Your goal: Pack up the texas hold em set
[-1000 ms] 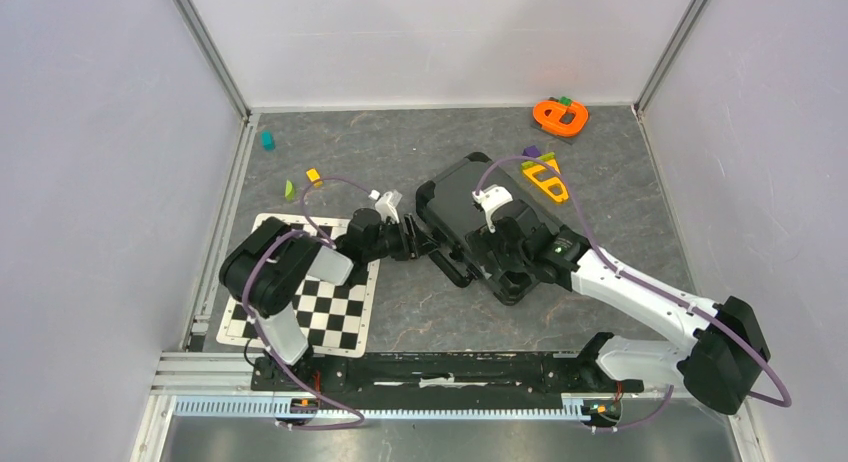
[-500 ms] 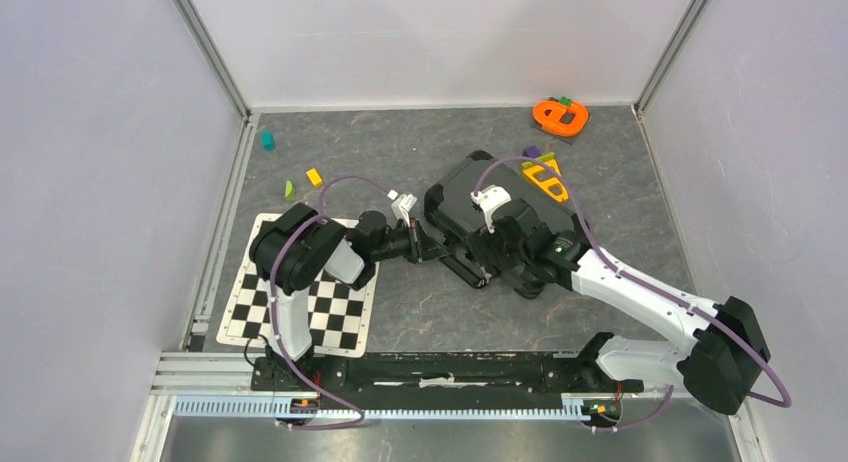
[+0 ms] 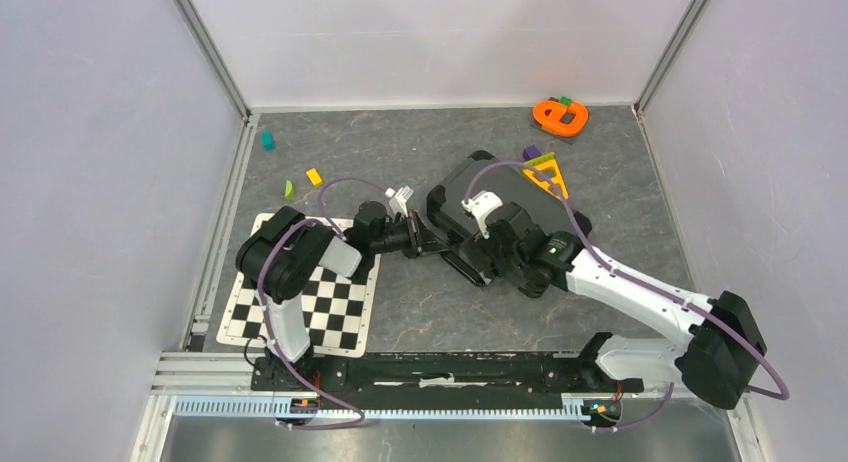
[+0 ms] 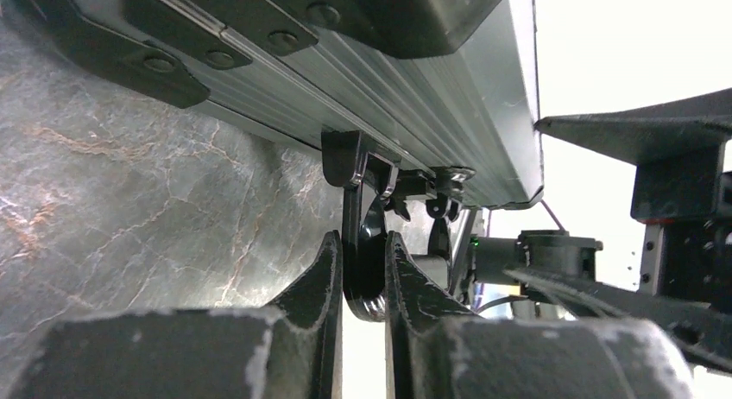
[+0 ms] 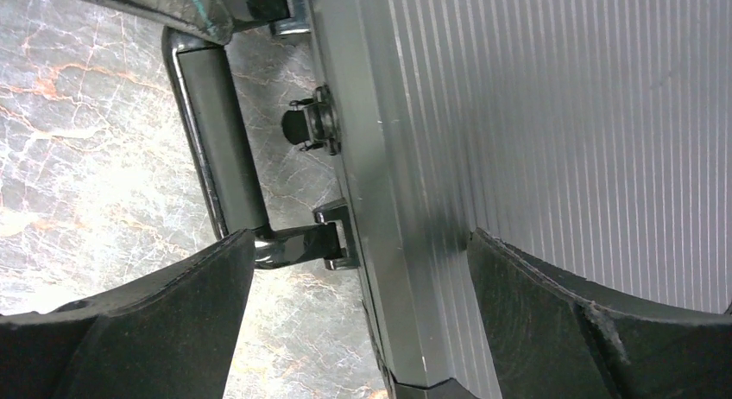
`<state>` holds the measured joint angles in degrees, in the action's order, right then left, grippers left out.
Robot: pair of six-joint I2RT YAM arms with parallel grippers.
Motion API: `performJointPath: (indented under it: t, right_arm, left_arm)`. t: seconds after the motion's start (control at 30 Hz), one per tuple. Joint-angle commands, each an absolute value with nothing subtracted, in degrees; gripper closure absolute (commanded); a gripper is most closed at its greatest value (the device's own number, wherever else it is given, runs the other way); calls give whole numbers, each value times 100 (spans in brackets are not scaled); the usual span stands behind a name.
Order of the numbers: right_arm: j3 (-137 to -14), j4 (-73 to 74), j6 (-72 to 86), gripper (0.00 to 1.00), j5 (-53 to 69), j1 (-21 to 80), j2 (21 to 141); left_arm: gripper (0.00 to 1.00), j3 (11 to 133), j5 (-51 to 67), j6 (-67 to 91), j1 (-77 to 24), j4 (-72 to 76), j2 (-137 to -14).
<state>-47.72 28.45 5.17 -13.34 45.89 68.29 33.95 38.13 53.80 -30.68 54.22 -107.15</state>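
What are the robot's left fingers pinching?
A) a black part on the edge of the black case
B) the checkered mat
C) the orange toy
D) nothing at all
A: in the left wrist view, the left fingers are closed tight on a black part that hangs from the edge of the case.

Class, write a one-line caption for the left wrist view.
Left tool pinches the handle of the black case over a marbled table.
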Motion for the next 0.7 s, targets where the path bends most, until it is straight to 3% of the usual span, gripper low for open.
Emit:
performJointPath:
  t: [0.0,0.07,0.13,0.17,0.43,0.67]
  right_arm:
    - [-5126,2743,368,2,-1469,4841,7067]
    - [-5197,2740,337,2,-1504,4965,7139]
    - [-5254,2768,317,2,-1558,5058,7222]
    - [-5264,2769,310,2,-1583,5097,7272]
    - [-5211,2801,314,2,-2085,5273,7667]
    - [-5246,2839,527,8,-3408,5533,8182]
  left_arm:
    - [93,3998,4085,5928,-3166,6862,-10664]
    - [68,3904,4107,6331,-3164,7507,-10791]
    - [53,3823,4104,6668,-3172,8104,-10845]
    - [51,3819,4096,6724,-3186,8154,-10834]
    - [52,3866,3956,6677,-3349,8058,-10808]
    - [48,3833,3932,6725,-3349,8193,-10722]
